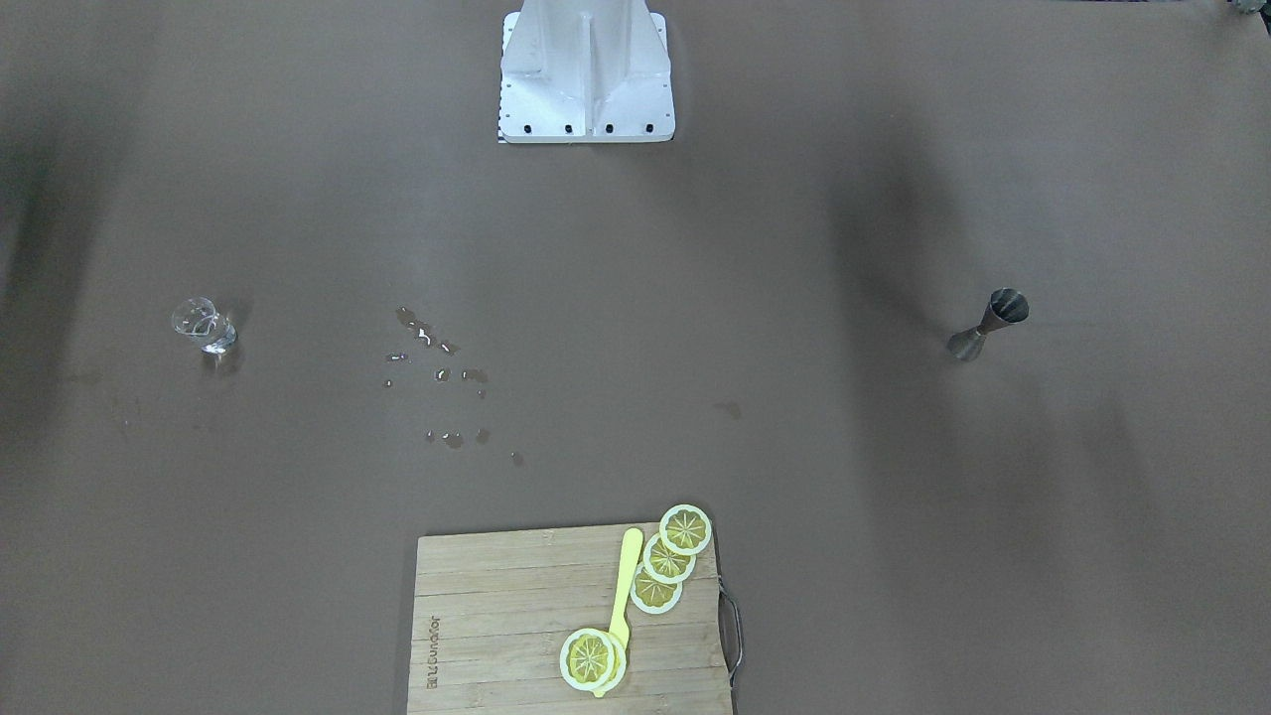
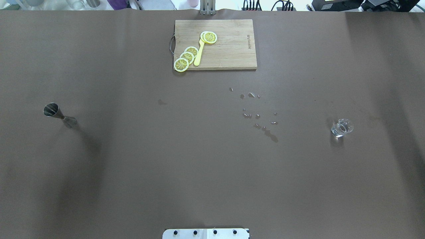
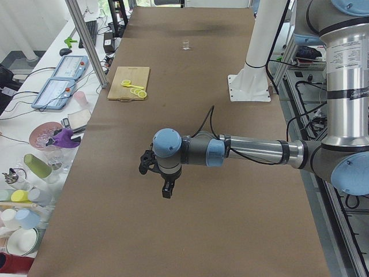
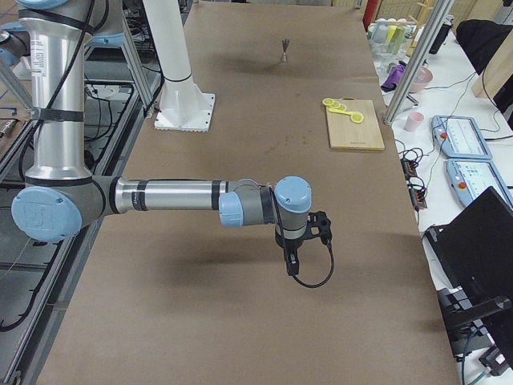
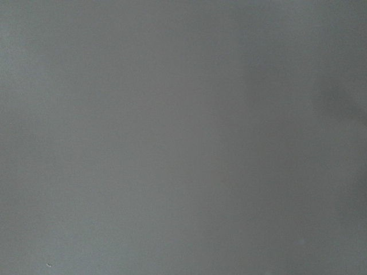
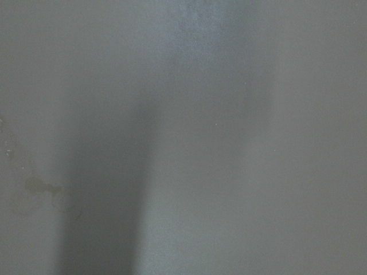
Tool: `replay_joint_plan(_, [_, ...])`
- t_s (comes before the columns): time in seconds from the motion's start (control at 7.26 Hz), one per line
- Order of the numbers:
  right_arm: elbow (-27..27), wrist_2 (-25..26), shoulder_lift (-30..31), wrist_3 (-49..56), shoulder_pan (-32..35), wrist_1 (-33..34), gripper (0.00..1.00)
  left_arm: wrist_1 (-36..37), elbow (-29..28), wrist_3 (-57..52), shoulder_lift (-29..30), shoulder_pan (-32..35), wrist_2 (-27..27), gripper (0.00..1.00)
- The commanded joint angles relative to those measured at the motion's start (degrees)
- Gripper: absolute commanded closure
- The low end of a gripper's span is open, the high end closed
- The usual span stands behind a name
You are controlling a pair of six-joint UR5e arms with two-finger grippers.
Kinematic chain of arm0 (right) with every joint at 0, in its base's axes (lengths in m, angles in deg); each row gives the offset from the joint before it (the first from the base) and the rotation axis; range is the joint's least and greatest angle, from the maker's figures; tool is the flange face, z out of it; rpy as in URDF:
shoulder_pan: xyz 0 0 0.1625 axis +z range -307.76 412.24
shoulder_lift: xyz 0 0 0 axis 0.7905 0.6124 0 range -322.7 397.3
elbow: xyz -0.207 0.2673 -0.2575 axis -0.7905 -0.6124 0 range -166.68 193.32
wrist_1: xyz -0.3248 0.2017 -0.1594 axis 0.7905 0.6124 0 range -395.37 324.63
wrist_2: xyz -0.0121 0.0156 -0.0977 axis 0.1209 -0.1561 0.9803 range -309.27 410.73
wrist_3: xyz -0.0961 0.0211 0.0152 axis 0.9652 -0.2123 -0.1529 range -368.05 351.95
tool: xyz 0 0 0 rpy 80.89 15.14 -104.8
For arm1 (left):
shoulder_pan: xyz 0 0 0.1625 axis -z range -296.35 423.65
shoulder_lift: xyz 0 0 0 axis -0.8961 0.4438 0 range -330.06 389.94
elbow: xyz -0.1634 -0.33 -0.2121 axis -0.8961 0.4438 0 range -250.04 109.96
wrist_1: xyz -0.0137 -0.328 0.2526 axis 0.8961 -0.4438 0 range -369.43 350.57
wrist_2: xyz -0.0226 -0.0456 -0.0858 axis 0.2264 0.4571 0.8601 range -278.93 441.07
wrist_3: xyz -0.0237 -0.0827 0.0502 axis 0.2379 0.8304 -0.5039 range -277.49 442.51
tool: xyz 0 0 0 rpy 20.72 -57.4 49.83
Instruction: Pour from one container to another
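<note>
On the robot's left side of the desk (image 2: pixel 212 172) the jigger (image 2: pixel 59 115) stands upright. The glass (image 2: pixel 342 127) stands well apart from it on the right side. Neither is held. Droplets (image 2: pixel 257 114) lie between them, nearer the glass.

The step in hand looks like the reach for the jigger, most likely by the left arm. It would do well to come down over the narrow waist, close there, and lift straight up so that nothing tips out. The carry towards the glass should stay level.

The overhead and front views show both containers but no arm. Only the side views show the arms. The left end effector (image 3: pixel 166 189) and the right end effector (image 4: pixel 290 261) each hang over bare desk. I cannot tell from these views whether either is open or closed. Both wrist cameras show only plain desk surface. A board (image 2: pixel 229 43) lies at the far edge.
</note>
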Motion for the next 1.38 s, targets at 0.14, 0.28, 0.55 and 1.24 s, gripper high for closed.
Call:
replay_joint_plan(0.14, [0.6,-0.2,0.0,9.1,0.0,-0.1,0.00,0.2,-0.6,2.4,0.6,1.5,-0.2,0.02])
replay_joint_plan(0.28, [0.4,-0.2,0.0,13.5,-0.2,-0.1,0.00,0.1,-1.1,3.4,0.9,1.4,-0.2,0.02])
replay_joint_plan(0.55, [0.4,-0.2,-0.3,16.0,-1.7,-0.8,0.00,0.2,-1.0,3.4,2.2,1.4,-0.2,0.02])
replay_joint_plan(1.24, [0.6,-1.1,-0.3,13.8,-8.5,-4.5,0.00,-0.2,0.6,8.5,6.9,1.3,-0.2,0.03])
